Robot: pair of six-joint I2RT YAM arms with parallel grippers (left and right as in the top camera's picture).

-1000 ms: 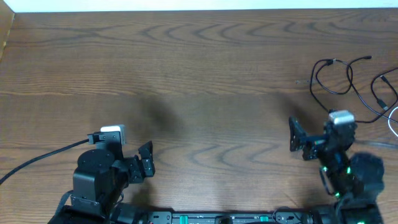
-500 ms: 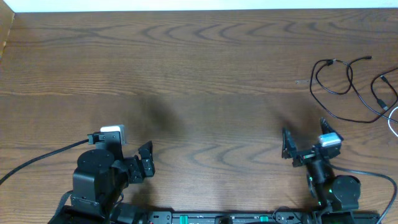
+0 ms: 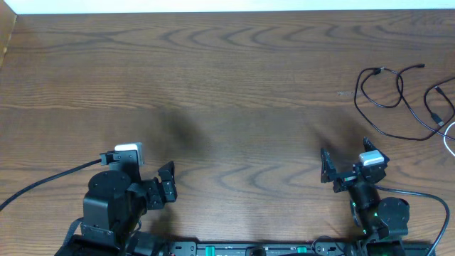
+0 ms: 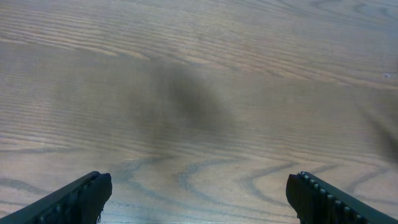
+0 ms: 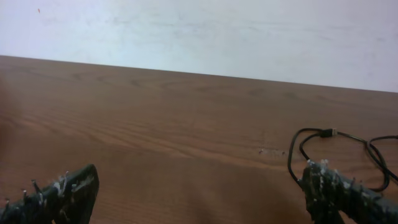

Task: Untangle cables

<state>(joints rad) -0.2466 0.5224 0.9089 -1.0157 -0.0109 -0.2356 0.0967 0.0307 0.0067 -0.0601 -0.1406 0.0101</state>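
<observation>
Both arms sit low at the near edge of the bench [image 3: 227, 71], and we see the left gripper [image 4: 199, 200] spread wide over bare wood, grasping nothing. The right gripper [image 5: 199, 194] is just as wide and empty. The black cable [image 3: 379, 71] lies looped at the far right, ahead of that gripper and apart from it, while the white cable [image 3: 450, 144] runs off the right edge.

Light: soft, even, moderately bright | shadows: diffuse dark patches on desk [image 3: 234, 64], 9 and 3 o'clock of centre overhead, another mid-frame at my left wrist | wall [image 5: 199, 25] washed pale, 12 o'clock | right pincer [image 5: 196, 180] tips soft-focused, 7 and 5 o'clock
</observation>
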